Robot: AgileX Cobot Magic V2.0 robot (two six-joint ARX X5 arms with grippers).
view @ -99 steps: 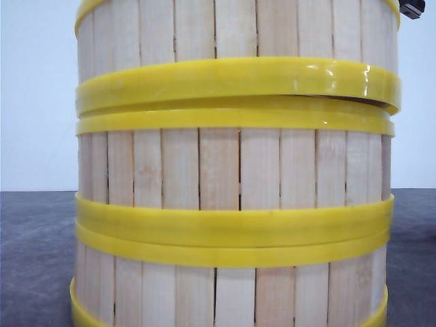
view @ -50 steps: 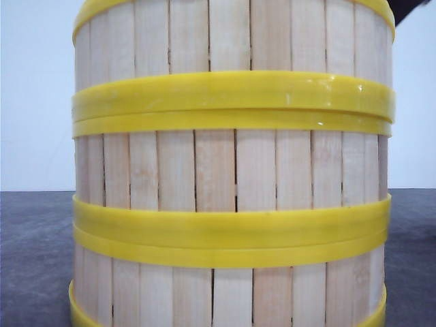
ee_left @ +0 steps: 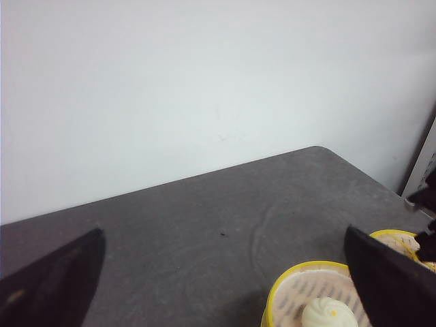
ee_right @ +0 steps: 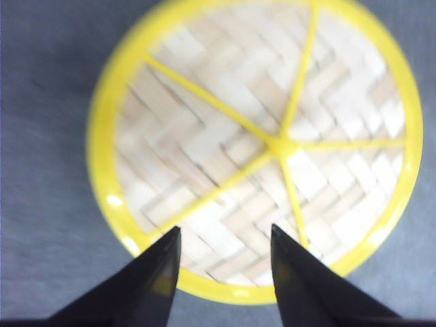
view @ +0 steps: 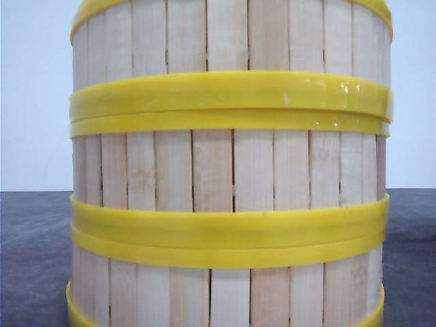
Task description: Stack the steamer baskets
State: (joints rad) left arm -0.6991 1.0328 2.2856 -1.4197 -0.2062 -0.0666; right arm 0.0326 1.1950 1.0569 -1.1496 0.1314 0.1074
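Note:
Three steamer baskets stand stacked close in front of the front view: top one [view: 231, 34], middle one [view: 231, 170], bottom one [view: 231, 296], yellow rims meeting. No gripper shows in that view. The right wrist view looks down onto a woven lid with yellow spokes. My right gripper [ee_right: 225, 235] is open above its near rim, holding nothing. My left gripper [ee_left: 223, 235] is wide open over bare table, with a yellow-rimmed basket [ee_left: 300, 293] holding a white bun [ee_left: 328, 313] beside its right finger [ee_left: 388, 286].
The dark grey table [ee_left: 204, 225] ends at a white wall [ee_left: 204, 82]. A second yellow rim [ee_left: 398, 240] and a dark part [ee_left: 426, 204] show at the edge of the left wrist view. I cannot tell how these relate to the stack.
The top basket has dropped and levelled onto the middle one, rims now flush. The stack sits slightly further left. The dark gripper tip at the top right has left the front view.

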